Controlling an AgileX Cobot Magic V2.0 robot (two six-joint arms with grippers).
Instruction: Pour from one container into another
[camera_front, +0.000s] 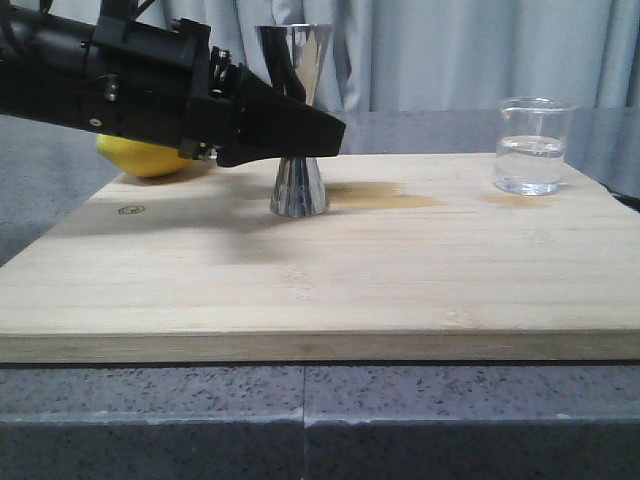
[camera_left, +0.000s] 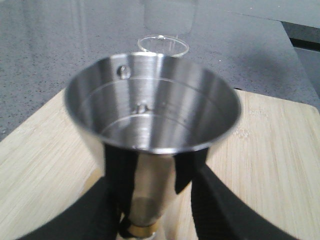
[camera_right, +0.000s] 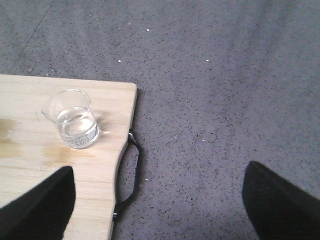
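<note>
Pouring not begun, we judge: our left gripper (camera_left: 150, 200) is closing on the empty steel jigger (camera_front: 296, 120) mid-board, the water-filled beaker (camera_front: 533, 146) stands untouched far right, our right gripper (camera_right: 160, 205) spread wide.

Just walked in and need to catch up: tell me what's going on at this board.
The left hand is at the waist of the steel jigger, which stands upright on the wooden board; its fingers flank the stem, though contact isn't clear. The glass beaker, part full of clear liquid, stands untouched at the board's far right corner. The right hand hangs open nearby, holding nothing. A lemon lies behind the left arm. Nothing is being poured.
</note>
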